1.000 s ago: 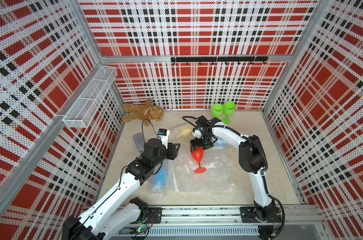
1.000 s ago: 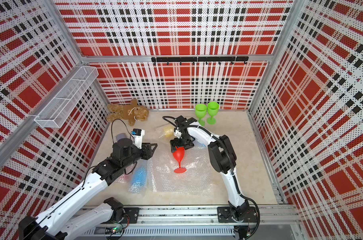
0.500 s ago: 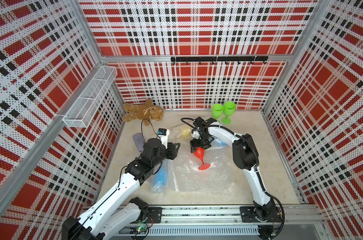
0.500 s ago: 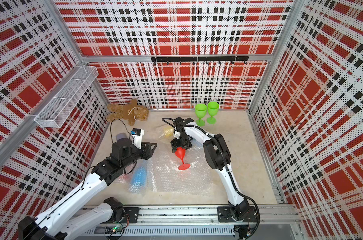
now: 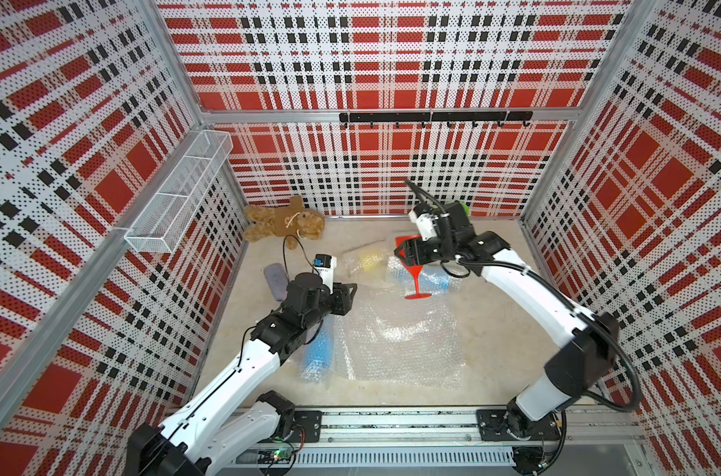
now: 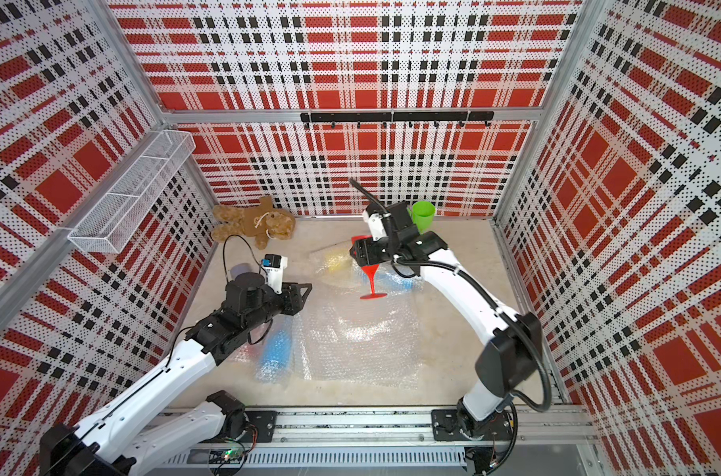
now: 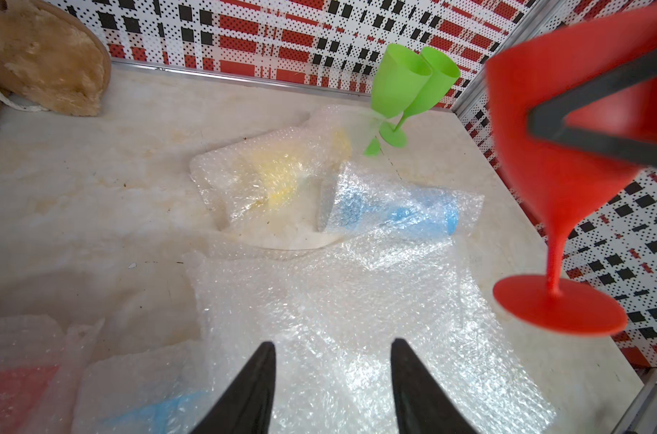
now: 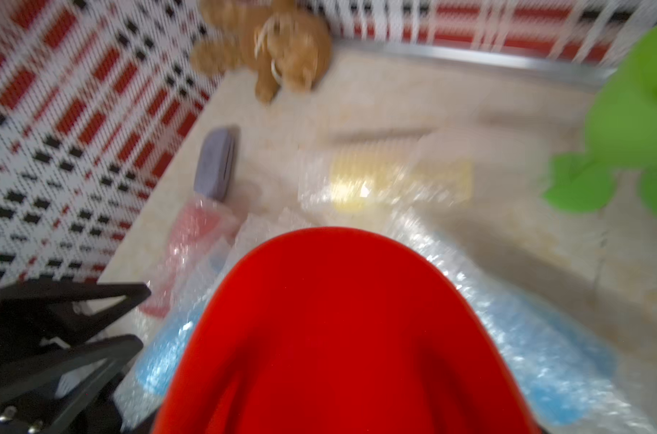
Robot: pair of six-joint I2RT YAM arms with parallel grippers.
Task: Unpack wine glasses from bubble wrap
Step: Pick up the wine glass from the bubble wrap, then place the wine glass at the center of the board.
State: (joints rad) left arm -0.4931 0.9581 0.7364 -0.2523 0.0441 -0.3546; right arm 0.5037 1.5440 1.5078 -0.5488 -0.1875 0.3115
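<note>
Pincer check: right pincer point(image 5: 408, 252) is clamped on the bowl of the bare red goblet point(image 5: 416, 273), holding it up off the bench point(image 5: 494, 329), slightly tilted, foot down over the wrapped blue goblet point(image 7: 394, 214). Left pincer point(image 7: 332, 383) is spread apart with nothing in it, hovering above the flat bubble wrap sheet point(image 5: 400, 342). Two green goblets point(image 7: 413, 82) stand unwrapped by the back wall, touching. Yellow goblet point(image 7: 278, 173) lies bundled in wrap just beside that blue one. Another blue bundle point(image 5: 319, 350) lies under the left arm, with a red bundle point(image 7: 11, 383) next to it. Teddy bear point(image 5: 284, 222) and grey case point(image 5: 275, 280) sit near the left wall.
</note>
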